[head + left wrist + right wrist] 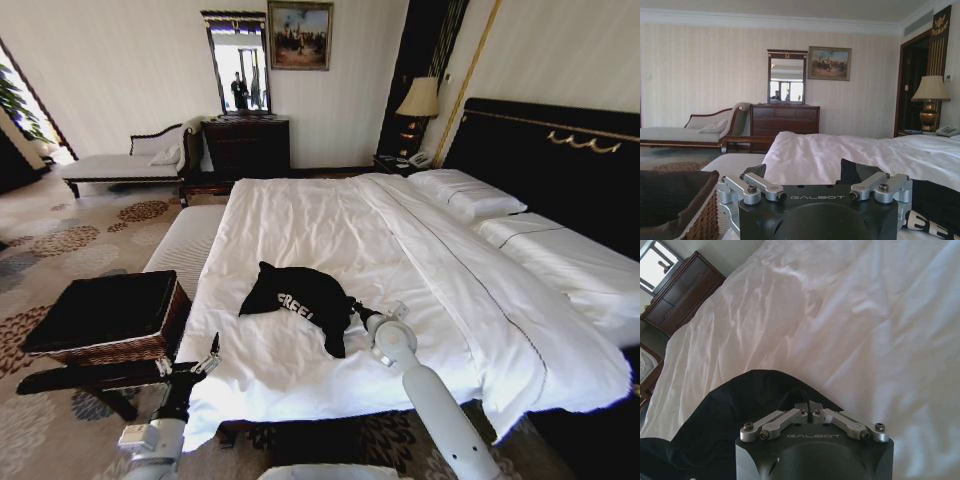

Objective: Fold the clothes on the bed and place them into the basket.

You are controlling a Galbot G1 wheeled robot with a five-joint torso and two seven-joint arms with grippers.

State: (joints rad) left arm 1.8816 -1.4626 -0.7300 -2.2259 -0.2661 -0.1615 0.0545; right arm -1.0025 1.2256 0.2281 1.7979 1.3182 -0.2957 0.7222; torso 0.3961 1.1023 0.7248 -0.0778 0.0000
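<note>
Nearest, low at the bed's foot corner: left gripper, fingers spread wide and empty, moving between basket and mattress edge. Just beyond, right gripper pinched tight onto the near right edge of the black T-shirt — fingertips meeting over a fold of cloth in the right wrist view. Shirt bunched in a loose heap (white lettering partly showing) on the white duvet near the foot of the bed, basket well to its left. Soft, light, limp fabric — likely to sag and slide from one pinch; better taken at a hem or shoulder seam. Farther back, pillows and dark headboard.
</note>
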